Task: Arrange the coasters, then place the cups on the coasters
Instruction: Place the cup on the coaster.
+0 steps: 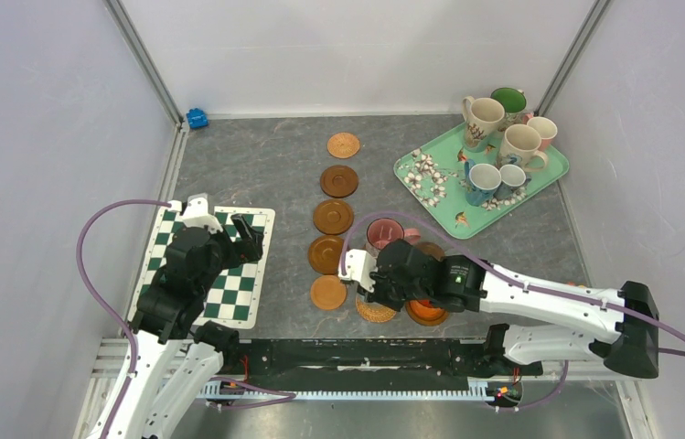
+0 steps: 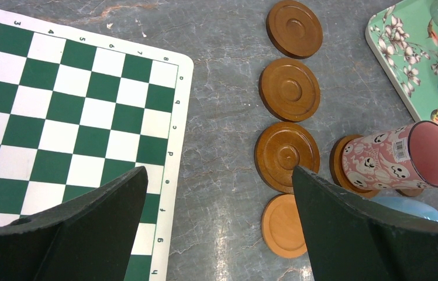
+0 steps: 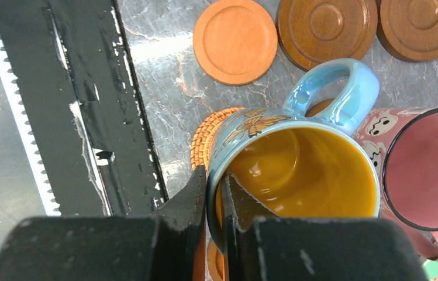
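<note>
Green-and-white checkered mat point(image 1: 251, 297), well left of the coaster column point(image 1: 333, 217): my left gripper point(image 2: 217, 172) hangs over it, jaws spread as wide as they go, nothing between them. I judge it is parked there to keep out of the right arm's working space.

Coaster column: five wooden discs in a line running away from the arm bases. All five are bare, no cup on any of them yet. The arranging half of the job looks largely done.

Just right of the column's near end: woven coaster point(image 3: 204, 137). My right gripper point(image 3: 215, 181) is over it, jaws nearly closed, pinching the rim wall of the blue cup point(image 3: 298, 164), one finger inside the yellow bowl and one outside. A rim pinch leaves the base free to land flat. The handle points back toward the column. Whether the base touches the woven coaster I cannot tell.

Right of the column, beside its fourth disc: pink cup point(image 1: 384, 233) standing on its own wooden coaster, close against the blue cup, so the release needs care.

Far right of the column, toward the back: floral tray point(image 1: 453, 206) holding the remaining cups point(image 1: 503, 137), waiting their turn.
</note>
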Controlling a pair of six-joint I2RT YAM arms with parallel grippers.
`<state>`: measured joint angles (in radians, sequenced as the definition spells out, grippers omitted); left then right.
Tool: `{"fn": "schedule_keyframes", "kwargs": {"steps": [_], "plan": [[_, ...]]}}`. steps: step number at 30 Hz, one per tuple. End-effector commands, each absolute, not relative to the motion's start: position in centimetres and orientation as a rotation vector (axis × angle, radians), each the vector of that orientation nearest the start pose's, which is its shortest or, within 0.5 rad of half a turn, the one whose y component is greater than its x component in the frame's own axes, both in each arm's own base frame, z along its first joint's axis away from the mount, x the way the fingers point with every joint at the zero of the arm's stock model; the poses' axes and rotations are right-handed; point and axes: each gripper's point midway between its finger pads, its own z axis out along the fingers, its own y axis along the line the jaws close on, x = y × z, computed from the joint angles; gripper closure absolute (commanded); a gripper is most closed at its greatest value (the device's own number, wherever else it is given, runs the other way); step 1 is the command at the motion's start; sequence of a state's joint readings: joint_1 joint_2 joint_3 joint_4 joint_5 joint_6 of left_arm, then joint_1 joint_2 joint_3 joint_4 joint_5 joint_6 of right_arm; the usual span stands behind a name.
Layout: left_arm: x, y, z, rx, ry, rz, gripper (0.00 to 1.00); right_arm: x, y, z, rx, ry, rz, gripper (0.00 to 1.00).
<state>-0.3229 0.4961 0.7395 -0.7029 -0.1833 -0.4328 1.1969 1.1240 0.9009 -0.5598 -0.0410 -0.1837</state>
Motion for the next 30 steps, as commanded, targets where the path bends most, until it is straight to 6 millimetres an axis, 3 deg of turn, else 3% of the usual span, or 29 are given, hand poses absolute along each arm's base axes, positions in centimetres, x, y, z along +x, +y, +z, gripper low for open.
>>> {"fn": "schedule_keyframes", "kwargs": {"steps": [1, 17, 30], "plan": [[21.5, -5.3, 22.7, -0.27, 1.969, -0.303, 0.0, 13.3, 30.4, 17.3, -1.455, 1.781, 0.544, 1.0], [21.6, -5.7, 22.6, -0.253, 1.978, -0.318, 0.0, 12.9, 30.3, 14.1, -1.516, 1.85, 0.558, 1.0], [21.5, -5.7, 22.6, -0.254, 1.977, -0.319, 0.0, 12.6, 30.2, 13.4, -1.518, 1.854, 0.572, 1.0]]}}
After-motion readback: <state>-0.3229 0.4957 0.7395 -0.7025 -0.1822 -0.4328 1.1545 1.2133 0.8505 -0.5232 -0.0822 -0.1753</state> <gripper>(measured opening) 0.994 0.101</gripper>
